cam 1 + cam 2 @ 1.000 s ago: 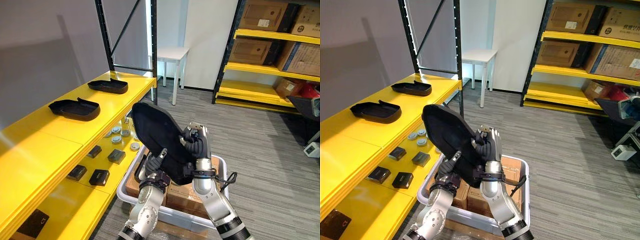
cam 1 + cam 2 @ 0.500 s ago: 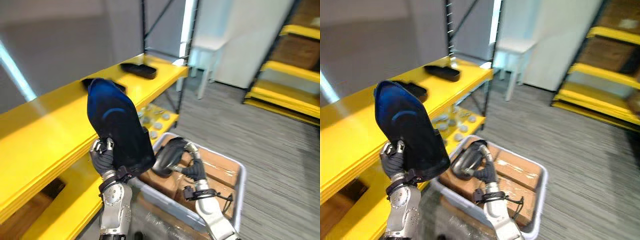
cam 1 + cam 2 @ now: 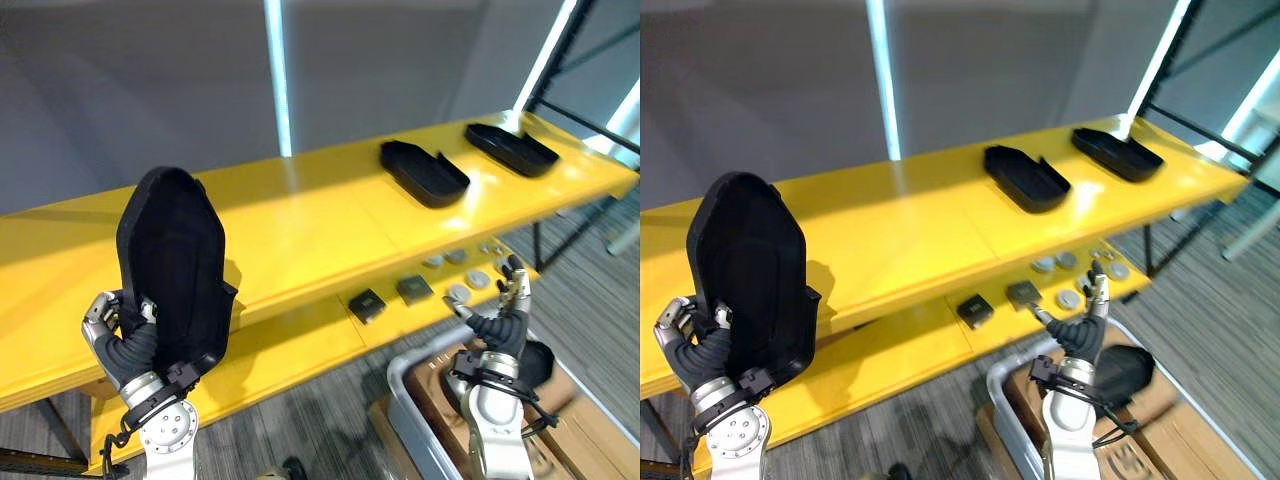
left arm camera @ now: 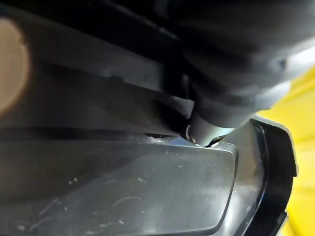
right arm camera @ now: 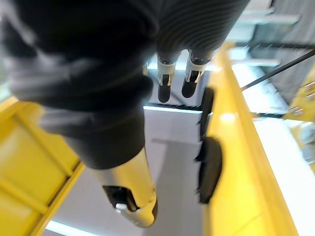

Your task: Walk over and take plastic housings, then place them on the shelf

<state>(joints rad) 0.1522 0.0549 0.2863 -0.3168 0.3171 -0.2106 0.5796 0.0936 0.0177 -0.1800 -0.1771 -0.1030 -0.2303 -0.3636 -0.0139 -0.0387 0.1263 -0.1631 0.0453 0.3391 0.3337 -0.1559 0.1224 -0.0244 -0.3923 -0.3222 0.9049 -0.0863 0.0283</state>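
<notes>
Three black shell-shaped plastic housings are in sight. The nearer housing (image 3: 424, 172) and the farther housing (image 3: 511, 149) lie hollow side up on the yellow top shelf (image 3: 300, 220). The third housing (image 3: 170, 270), matte and round-topped, stands upright before that shelf, its lower end clasped by the left hand (image 3: 125, 345). The right hand (image 3: 497, 330) is released, with its fingers straight.

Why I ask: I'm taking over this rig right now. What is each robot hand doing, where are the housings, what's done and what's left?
Left robot hand: shut on a black plastic housing, held upright in front of the yellow metal shelf.
Right robot hand: open, empty, above the grey plastic bin.
Done: a nearer black housing and a farther black housing lie on its top board.
Left: set the held housing on that board; a dark item in the bin may be another.
</notes>
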